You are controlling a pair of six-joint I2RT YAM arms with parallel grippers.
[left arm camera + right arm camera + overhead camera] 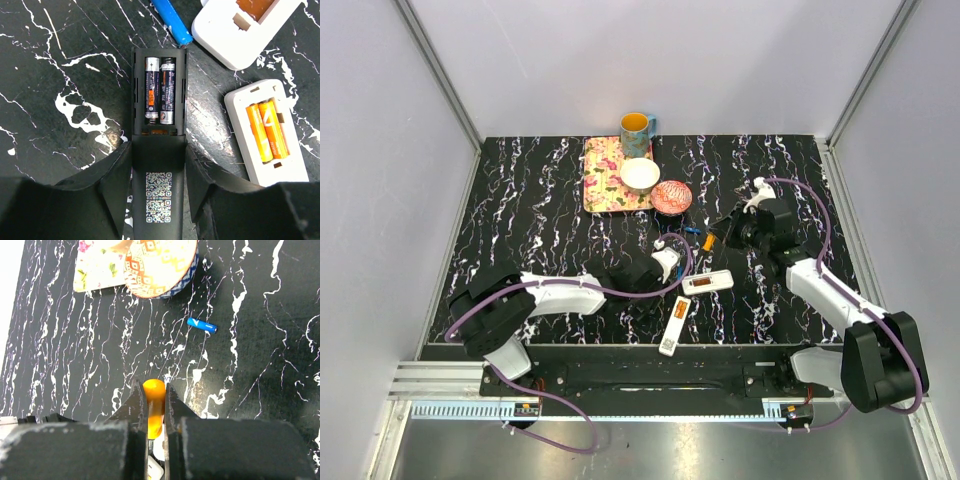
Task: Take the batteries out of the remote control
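Black marbled bench [520, 200] below: left tool [157, 155] clamps the remote [158, 180] bay-up, exposing batteries [160, 90]; right tool [153, 400] pinches an orange rod [154, 389], likely for prying.

The top external camera looks down from high behind the robot over the whole table [520, 220]. Each wrist camera peers closely past its jaws; each shows a different blue battery [202, 325] ahead.
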